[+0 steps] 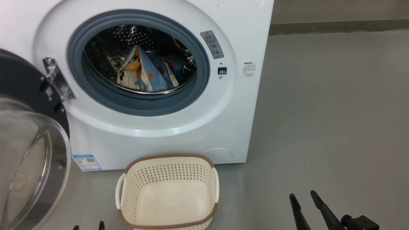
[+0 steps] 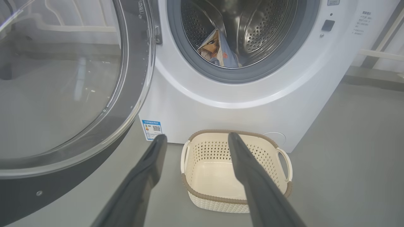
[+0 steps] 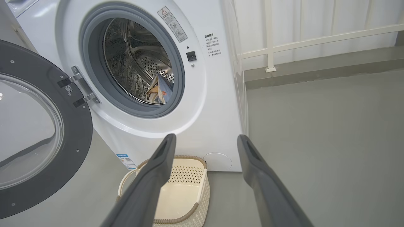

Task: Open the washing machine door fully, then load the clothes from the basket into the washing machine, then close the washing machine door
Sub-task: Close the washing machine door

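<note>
Door [image 1: 28, 143] open at left; drum mouth [image 1: 105, 59] unobstructed.

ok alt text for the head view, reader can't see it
A white washing machine stands with its door swung open to the left and the blue printed clothes lying in its drum. The cream basket sits empty on the grey floor before it; the right gripper, open, shows at lower right.

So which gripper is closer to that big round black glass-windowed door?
Left: left gripper sits beside the door; right gripper is past the cream perforated basket.
</note>
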`<state>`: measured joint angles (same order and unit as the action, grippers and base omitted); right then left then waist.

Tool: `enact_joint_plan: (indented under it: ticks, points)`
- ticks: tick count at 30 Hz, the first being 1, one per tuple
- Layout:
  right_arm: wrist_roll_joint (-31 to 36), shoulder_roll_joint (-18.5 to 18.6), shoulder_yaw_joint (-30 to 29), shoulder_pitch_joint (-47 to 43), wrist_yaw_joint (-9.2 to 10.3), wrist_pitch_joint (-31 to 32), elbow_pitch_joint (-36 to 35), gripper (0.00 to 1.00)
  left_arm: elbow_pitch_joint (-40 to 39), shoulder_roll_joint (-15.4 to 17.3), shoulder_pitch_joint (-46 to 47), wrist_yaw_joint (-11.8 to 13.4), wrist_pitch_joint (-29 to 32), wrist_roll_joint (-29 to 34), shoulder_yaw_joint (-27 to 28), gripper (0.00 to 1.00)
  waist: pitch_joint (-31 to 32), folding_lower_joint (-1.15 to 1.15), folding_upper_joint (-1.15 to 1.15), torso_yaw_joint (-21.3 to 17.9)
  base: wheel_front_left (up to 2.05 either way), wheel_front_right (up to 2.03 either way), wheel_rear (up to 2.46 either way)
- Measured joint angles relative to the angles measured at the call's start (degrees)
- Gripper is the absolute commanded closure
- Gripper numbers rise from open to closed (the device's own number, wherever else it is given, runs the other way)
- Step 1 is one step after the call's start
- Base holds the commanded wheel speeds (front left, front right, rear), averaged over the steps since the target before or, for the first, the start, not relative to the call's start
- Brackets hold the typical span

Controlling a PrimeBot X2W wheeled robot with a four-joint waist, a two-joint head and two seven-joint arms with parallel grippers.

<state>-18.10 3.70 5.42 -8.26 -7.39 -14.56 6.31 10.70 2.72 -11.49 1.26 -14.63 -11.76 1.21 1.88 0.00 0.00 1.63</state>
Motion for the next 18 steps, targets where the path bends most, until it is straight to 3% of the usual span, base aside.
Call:
enact_joint_plan:
  ticks: [9,18]
  points:
    - [0.0,-0.05,0.03,0.0,0.0,0.0,-0.05,0.0,-0.08,0.0,0.0,0.0,0.0,0.0,0.2,0.0,-0.5,0.0,0.0,0.22,-1.14,1.14,0.0]
    - [0.0,-0.1,0.13,0.02,0.0,0.0,-0.01,0.0,-0.08,0.0,0.02,0.0,0.0,0.0,0.16,0.0,-0.48,0.0,0.0,0.24,-0.14,0.14,0.0]
